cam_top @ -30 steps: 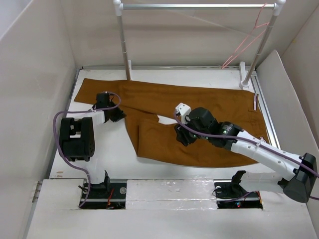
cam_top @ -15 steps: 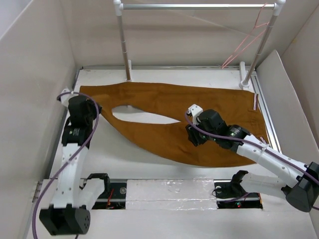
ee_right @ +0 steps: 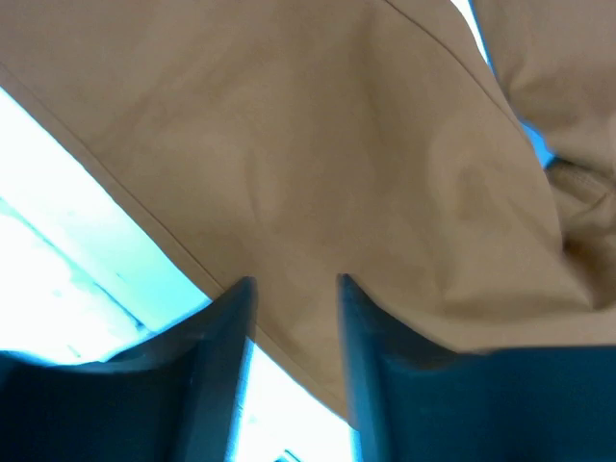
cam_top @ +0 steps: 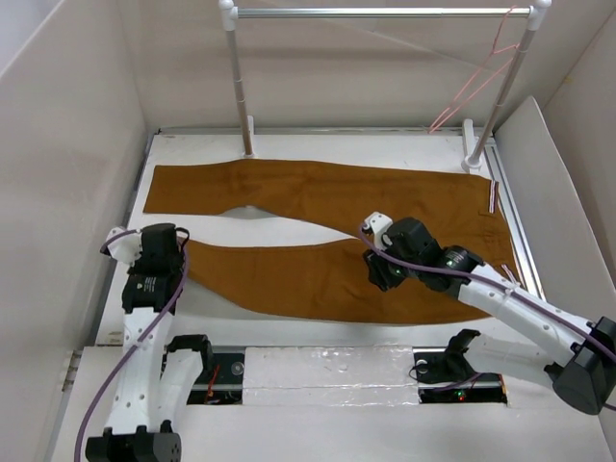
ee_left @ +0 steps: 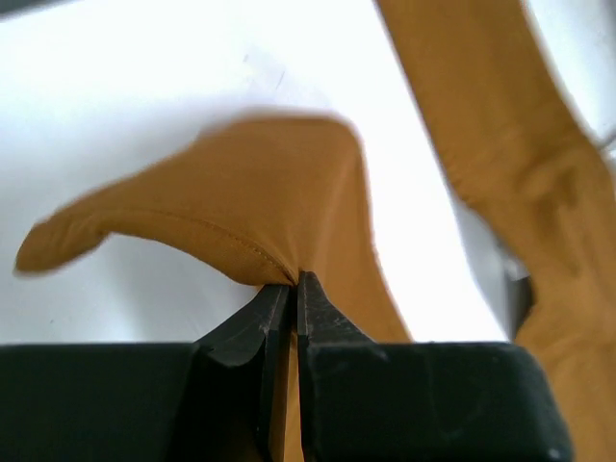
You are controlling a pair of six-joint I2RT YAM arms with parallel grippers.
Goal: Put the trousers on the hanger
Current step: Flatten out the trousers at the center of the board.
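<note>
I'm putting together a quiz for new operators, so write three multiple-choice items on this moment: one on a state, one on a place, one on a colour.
1. The left gripper is:
A. open, holding nothing
B. shut on a leg end of the trousers
C. shut on the hanger

2. The hanger is:
A. on the rail, by its right post
B. lying under the trousers
C. in the left gripper

3. The trousers are:
A. navy
B. grey
C. rust-brown

Key:
1 B, the left wrist view shows the closed fingers pinching a cloth hem.
2 A, in the top view the pink wire hangs from the rail's right end.
3 C, every view shows ochre-brown cloth.
</note>
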